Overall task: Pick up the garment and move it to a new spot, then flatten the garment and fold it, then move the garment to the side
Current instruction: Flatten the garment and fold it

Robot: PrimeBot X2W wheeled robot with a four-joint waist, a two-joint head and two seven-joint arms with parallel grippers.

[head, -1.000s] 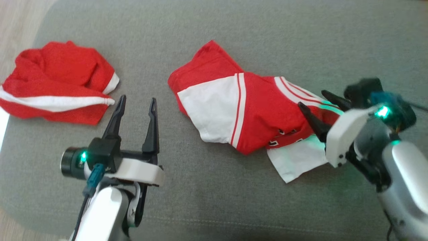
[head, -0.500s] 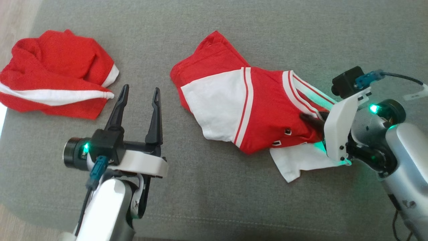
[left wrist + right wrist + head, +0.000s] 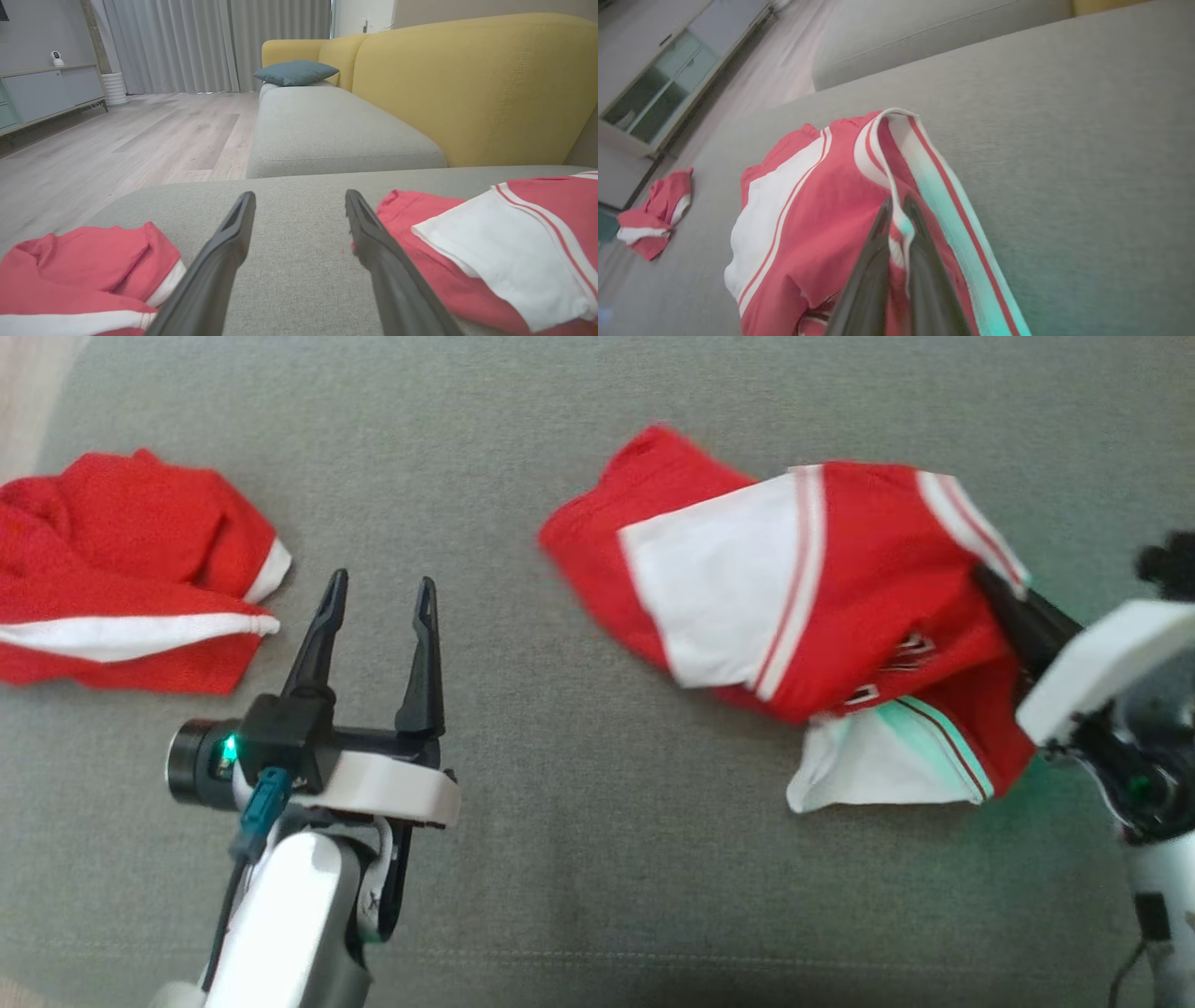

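Grey sofa seat (image 3: 579, 896) spans the head view. Red-and-white garment (image 3: 840, 588) lies upper right of centre, crumpled, white flap at its lower edge. Second red garment (image 3: 131, 569) at far left, well apart. Right gripper (image 3: 896, 207), right edge: fingers pinched tight on the garment's striped band. Left gripper (image 3: 381, 581), lower left: fingers spread wide, holding nothing.
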